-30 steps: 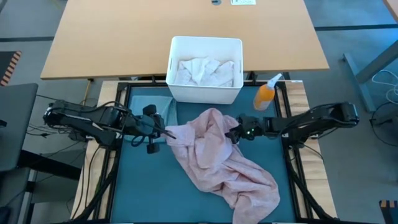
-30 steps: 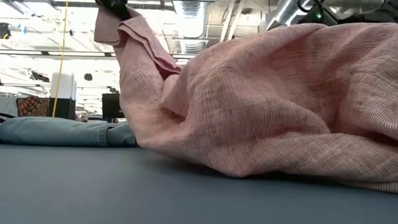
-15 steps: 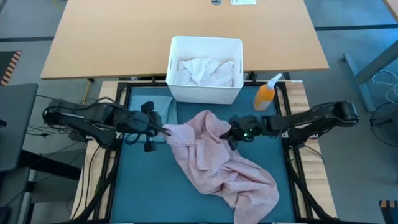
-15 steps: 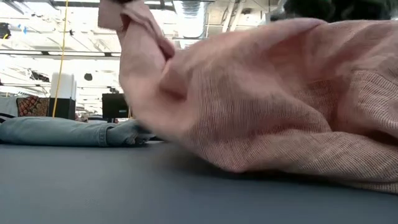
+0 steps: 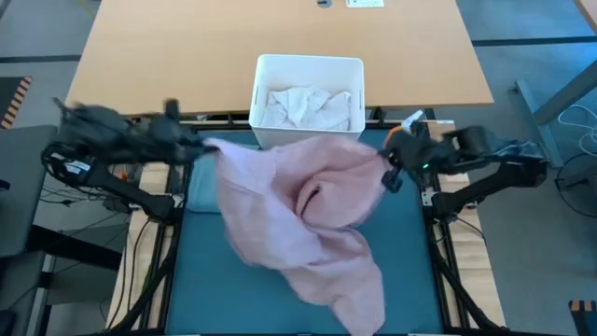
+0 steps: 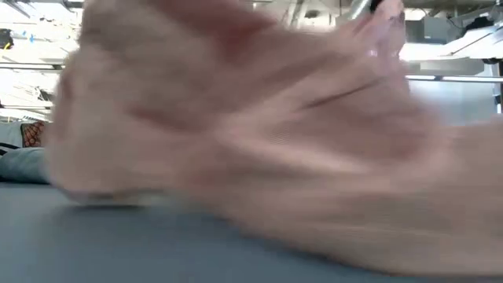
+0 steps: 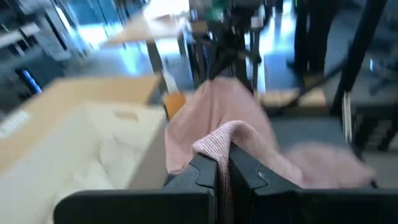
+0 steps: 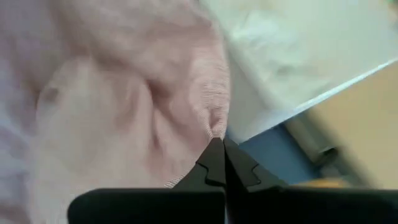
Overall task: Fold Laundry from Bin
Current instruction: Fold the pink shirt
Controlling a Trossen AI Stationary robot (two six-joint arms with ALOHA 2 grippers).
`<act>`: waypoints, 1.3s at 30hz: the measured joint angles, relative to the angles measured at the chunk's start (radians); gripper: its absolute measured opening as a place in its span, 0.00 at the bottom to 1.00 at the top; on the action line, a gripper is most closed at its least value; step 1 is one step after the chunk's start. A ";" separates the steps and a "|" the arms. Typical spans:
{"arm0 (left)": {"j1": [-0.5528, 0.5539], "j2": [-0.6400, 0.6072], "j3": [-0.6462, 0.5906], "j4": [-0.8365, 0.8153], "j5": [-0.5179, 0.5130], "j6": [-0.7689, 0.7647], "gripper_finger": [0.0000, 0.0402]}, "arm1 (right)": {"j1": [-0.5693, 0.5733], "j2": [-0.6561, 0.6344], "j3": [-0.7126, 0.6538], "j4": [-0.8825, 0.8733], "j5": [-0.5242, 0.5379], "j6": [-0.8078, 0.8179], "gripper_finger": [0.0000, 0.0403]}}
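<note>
Pink woven cloth, the dusty pink buttoned shirt (image 5: 298,210), hangs stretched between both arms above the teal-blue table mat (image 5: 415,247), its lower part trailing down onto the mat toward the near edge. The left end effector (image 5: 201,149) is clenched on 1 corner of the shirt at the left, and the right end effector (image 5: 387,168) is clenched on another edge at the right, just in front of the white rectangular plastic bin (image 5: 308,65).

By my reading, the task is at an early stage: 1 garment is out of the bin and being spread, but no fold has been made in it. White cloth pieces (image 5: 308,107) lie crumpled in the bin and are yet to be handled.

The high view alone shows the whole spread, the bin's contents and the orange spray bottle (image 5: 403,131) mostly hidden behind the right arm. The 2 wrist views alone show the grips closely: cloth pinched between shut fingers (image 7: 208,171) on the left, and the right fingertips (image 8: 219,155) meeting on a fold. The low view gives mostly smeared pink cloth, with a scrap of light blue denim (image 6: 20,161) at the far left.
</note>
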 joint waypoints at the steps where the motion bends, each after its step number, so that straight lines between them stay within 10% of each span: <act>1: 0.002 0.000 0.034 0.004 -0.013 0.005 0.00 | 0.001 0.013 0.054 -0.015 0.040 -0.038 0.02; 8: 0.003 0.000 0.218 0.032 -0.045 0.030 0.00 | 0.000 0.102 0.366 -0.036 0.217 -0.405 0.02; 16: 0.003 -0.008 0.275 -0.151 -0.049 -0.015 0.00 | 0.000 0.132 0.461 -0.157 0.069 -0.373 0.02; 25: 0.003 0.014 0.205 -0.454 0.104 -0.171 0.00 | 0.149 0.104 0.066 -0.144 -0.414 -0.084 0.02; 39: -0.031 -0.035 -0.481 -0.442 0.223 -0.312 0.00 | 0.406 0.083 -0.730 0.482 -0.493 0.295 0.03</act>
